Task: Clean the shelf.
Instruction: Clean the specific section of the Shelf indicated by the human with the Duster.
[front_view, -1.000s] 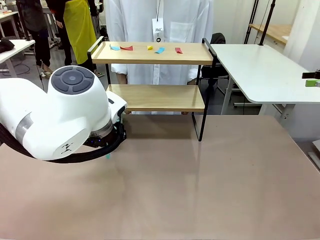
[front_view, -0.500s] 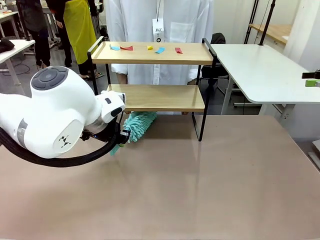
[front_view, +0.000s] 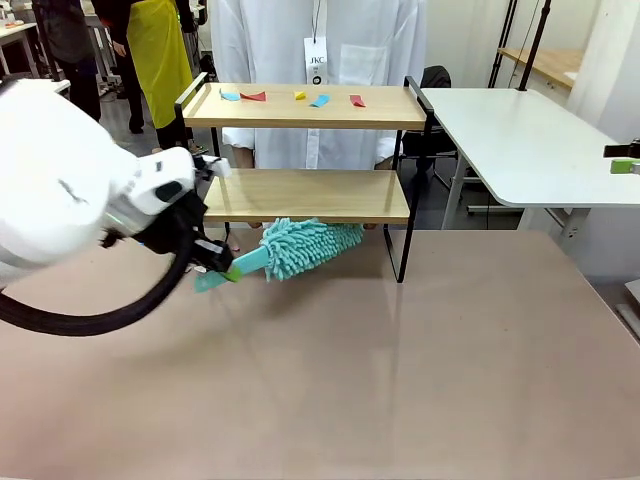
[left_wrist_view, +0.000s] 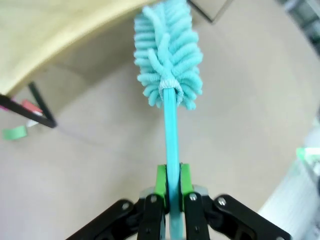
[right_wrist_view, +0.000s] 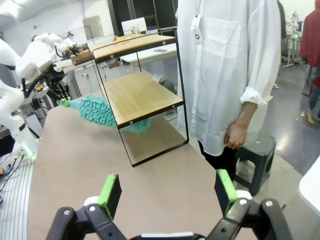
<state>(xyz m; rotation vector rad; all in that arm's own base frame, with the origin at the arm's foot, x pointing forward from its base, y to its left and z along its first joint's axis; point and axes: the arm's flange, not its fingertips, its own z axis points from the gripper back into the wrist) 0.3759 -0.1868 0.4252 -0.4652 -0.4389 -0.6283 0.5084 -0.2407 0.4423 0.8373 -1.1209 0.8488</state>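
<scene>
- My left gripper was clamped on the thin teal handle of the duster, with a pad pressed flat on either side near its tail end.
- My right gripper hung with its fingers wide apart and nothing between them.
- The shelf stood at twelve o'clock on the beige tabletop, with a person in a white coat right behind it.
- The duster's fluffy head lay at about three o'clock from my left gripper, just under the front edge of the lower board. I could not tell whether the fibres touched that board.
- Small coloured scraps lay in a row on the upper board.
- I judged the duster light, with a soft, yielding head and a thin handle likely to flex. Held this far back, the head would press only gently and might twist between my pads.
- The shelf looked light too, so a hard sweep could shove it toward twelve o'clock.
- Raised rails closed the upper board at nine and three o'clock, so the scraps could leave only over the front or back edge.
- Open tabletop from four to eight o'clock gave room to swing. The black frame leg at three o'clock of the head was the nearest obstacle.
</scene>
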